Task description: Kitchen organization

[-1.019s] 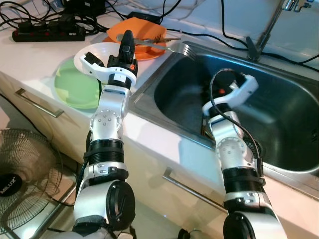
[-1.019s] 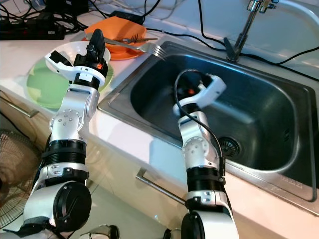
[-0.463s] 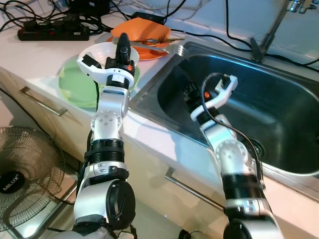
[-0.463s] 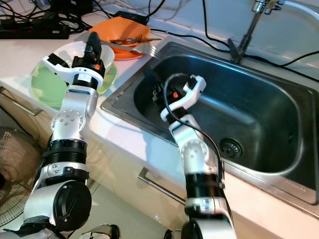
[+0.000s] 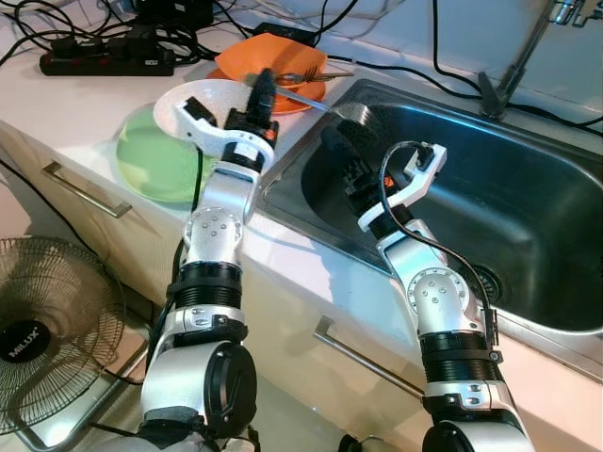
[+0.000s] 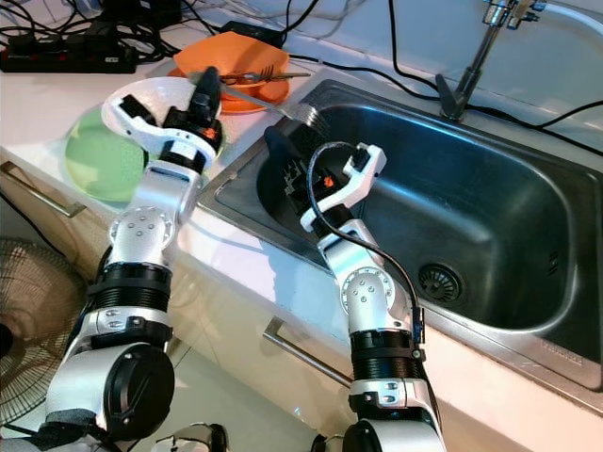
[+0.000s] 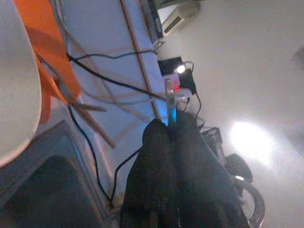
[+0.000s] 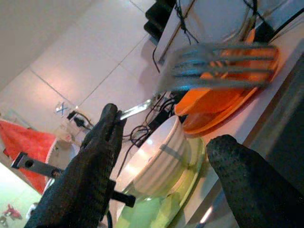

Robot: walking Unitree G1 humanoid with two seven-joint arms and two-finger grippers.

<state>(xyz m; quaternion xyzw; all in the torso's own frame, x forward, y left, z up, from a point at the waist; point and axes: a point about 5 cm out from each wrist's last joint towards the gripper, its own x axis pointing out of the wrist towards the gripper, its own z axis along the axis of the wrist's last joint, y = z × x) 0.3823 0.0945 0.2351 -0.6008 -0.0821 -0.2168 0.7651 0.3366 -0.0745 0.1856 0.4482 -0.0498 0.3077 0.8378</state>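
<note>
head views: left gripper (image 5: 263,83) clamped on fork (image 5: 311,97) held over sink (image 5: 528,141) edge beside white bowl (image 5: 188,99) | left wrist: fingers (image 7: 161,156) pinched together | right wrist: right gripper (image 8: 166,156) spread wide, empty, fork (image 8: 213,66) ahead

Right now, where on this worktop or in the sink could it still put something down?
The steel sink basin is bare around its drain, and the pale counter left of the green plate is free. It is crowded behind: white bowl, orange plate, black power strip, cables.
</note>
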